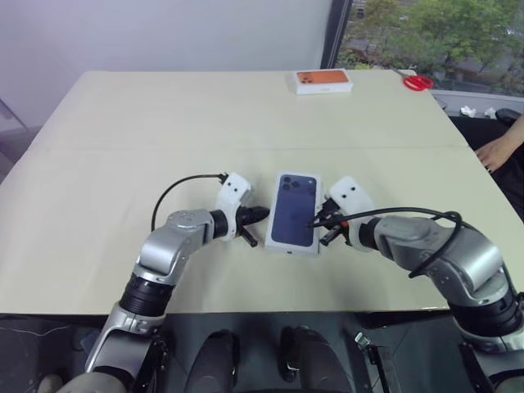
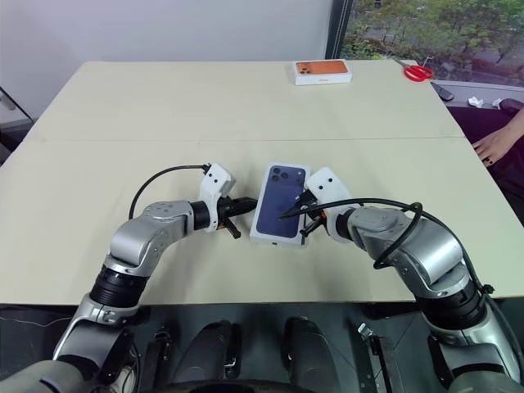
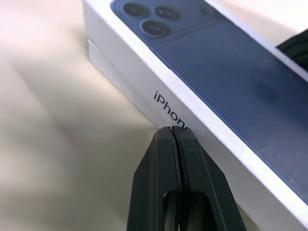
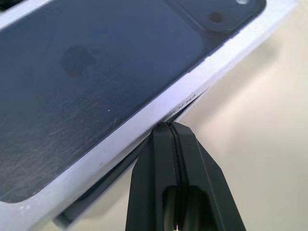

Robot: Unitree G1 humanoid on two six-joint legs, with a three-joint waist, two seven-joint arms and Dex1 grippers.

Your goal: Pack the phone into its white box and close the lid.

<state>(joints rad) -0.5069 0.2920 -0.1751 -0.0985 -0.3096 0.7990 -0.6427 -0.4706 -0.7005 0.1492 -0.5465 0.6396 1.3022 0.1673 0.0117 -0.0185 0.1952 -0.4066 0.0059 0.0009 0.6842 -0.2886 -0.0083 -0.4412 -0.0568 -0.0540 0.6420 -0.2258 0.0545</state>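
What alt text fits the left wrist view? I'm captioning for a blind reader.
The left gripper, fingers shut, meets the side of the lid, printed with a dark blue phone picture; the white box shows beneath it on the table.

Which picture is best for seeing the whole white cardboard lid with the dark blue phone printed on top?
The left eye view: the whole white cardboard lid with the dark blue phone picture shows there, lying on the white box. The right eye view shows it about as well. The left wrist view shows its lettered side wall close up, the right wrist view its printed top and edge.
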